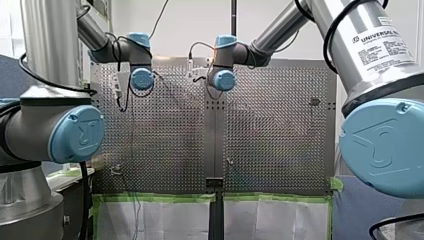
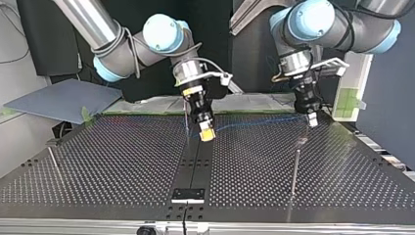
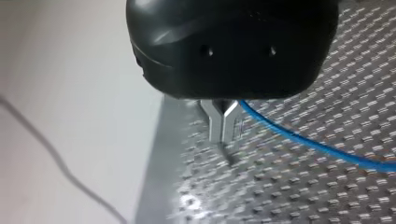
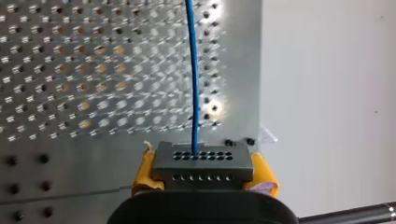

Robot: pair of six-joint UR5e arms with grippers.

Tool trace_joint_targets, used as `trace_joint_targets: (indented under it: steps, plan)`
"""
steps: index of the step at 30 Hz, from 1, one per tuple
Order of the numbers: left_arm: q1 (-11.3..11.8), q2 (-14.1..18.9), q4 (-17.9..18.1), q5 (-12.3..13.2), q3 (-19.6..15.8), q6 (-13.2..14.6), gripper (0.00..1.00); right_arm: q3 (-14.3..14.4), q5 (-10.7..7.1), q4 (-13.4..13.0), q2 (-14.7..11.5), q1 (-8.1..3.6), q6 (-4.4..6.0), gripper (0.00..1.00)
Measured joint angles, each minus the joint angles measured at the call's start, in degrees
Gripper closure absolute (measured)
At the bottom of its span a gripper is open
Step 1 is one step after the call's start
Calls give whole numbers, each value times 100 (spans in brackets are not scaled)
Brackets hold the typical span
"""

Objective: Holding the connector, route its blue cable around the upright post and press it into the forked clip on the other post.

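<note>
The wide silver perforated metal table [image 2: 122, 161] fills the scene, and both arms are out over its far half. My right arm [image 2: 147, 44] comes in at the top view's left and my left arm [image 2: 333, 24] at its right. A flat grey sheet [image 2: 63, 100] lies off the table's far-left corner in that view. A small black plate [image 2: 188, 195] sits on the centre seam at the near edge.

Now the obstacles: a tall thin upright metal post [image 2: 295, 169] stands nearer the camera than my left gripper [image 3: 224, 126], apart from the cable. A slimmer post [image 2: 186, 122] rises just beside my right gripper [image 2: 207, 133], and a leaning rod [image 2: 54, 164] stands well off at the left. (Which post carries the fork is too small to tell.)

The right gripper's yellow pads [image 4: 145, 170] clamp the grey rectangular connector [image 4: 203, 161]. From it the thin blue cable [image 4: 194, 84] runs ahead over the table, strung across to my left gripper. There the metal fingers [image 3: 215, 122] are pinched narrow, with the cable emerging right at them.
</note>
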Motion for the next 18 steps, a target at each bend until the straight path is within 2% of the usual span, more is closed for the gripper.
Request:
trace_joint_targets:
  steps: [4,8,18]
  plan:
    - [61,139,-203,61,210,-48,100,-187,-59,123,2,1,20,100]
    - [111,112,-303,170,408,-132,100,-372,-76,190,1,1,82,100]
    - [265,-168,-414,469,928,-342,100,-624,-141,88,6,-75,389,100]
